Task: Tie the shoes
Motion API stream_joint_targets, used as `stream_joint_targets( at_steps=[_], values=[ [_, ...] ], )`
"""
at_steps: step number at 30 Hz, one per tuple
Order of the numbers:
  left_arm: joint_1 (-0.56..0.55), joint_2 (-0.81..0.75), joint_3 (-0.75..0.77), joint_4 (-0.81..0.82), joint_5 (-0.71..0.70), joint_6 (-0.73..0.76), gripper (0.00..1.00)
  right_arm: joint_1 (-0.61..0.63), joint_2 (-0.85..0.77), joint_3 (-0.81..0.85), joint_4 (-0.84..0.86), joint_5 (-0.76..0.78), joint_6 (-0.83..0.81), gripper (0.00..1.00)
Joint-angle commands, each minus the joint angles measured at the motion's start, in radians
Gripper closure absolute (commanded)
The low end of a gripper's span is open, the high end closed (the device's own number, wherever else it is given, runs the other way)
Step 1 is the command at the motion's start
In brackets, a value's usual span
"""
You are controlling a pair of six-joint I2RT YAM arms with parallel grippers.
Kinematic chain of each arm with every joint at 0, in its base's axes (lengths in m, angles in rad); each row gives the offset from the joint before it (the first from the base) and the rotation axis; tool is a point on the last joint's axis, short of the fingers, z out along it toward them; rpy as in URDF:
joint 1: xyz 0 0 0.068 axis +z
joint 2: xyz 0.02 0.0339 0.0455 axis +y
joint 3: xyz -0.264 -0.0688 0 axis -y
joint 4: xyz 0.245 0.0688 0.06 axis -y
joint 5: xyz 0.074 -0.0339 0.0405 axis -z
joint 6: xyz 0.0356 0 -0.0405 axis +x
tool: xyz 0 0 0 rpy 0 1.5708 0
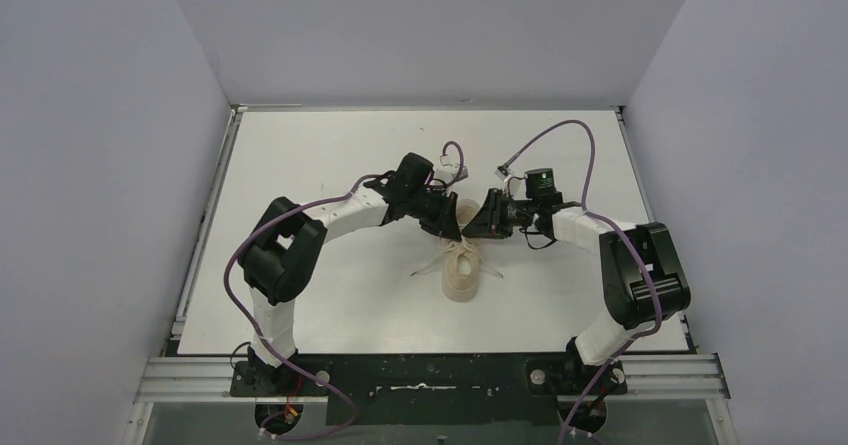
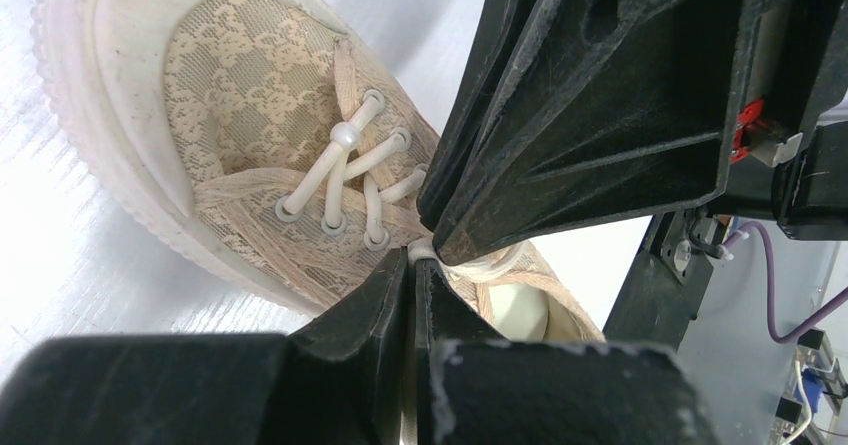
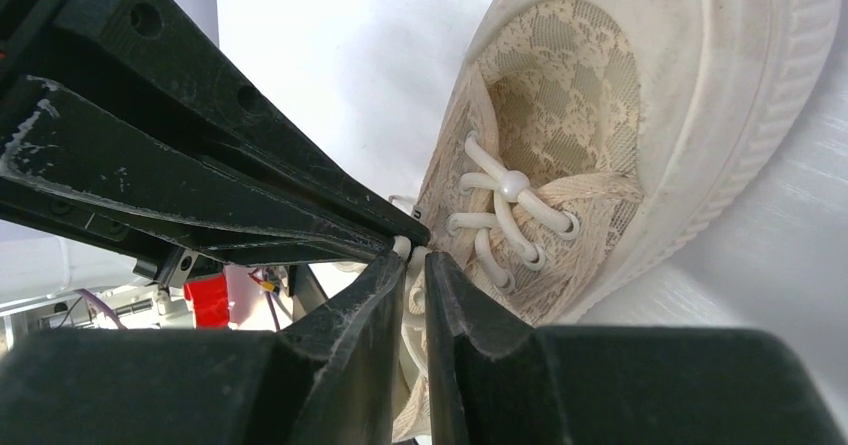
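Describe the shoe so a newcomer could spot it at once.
On the white table, find the middle, where the left gripper and right gripper meet. Right under their tips lies a small cream sneaker, the only pale lacy thing there, thin laces trailing to both sides.

The white table (image 1: 320,155) carries one cream sneaker (image 1: 461,277) near its middle, toe toward twelve o'clock, its laces (image 1: 427,269) trailing toward three and nine.

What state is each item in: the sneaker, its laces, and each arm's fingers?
Sneaker: upright on its sole.
Laces: threaded through the eyelets, no bow visible, ends trailing on either side.
Left fingers: shut on a lace.
Right fingers: slightly open around a lace, tip to tip with the left.
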Motion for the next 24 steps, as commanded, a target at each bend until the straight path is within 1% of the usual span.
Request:
stream_joint_targets(
  at_steps=[1, 10, 11, 24],
  values=[
    [0.0, -0.073, -0.001, 0.078, -0.001, -0.004, 1.0, 0.022, 0.029, 0.026, 0.054, -0.027, 0.005, 0.83],
    [0.007, -0.08, -0.036, 0.145, 0.002, -0.061, 1.0, 0.027, 0.041, -0.001, 0.108, -0.064, 0.043, 0.8],
    [0.009, -0.08, -0.044, 0.195, 0.005, -0.077, 1.0, 0.027, 0.037, -0.006, 0.118, -0.07, 0.049, 0.8],
    [0.02, -0.062, -0.128, 0.43, 0.024, -0.259, 1.0, 0.025, 0.024, -0.055, 0.192, -0.105, 0.106, 0.79]
  ],
)
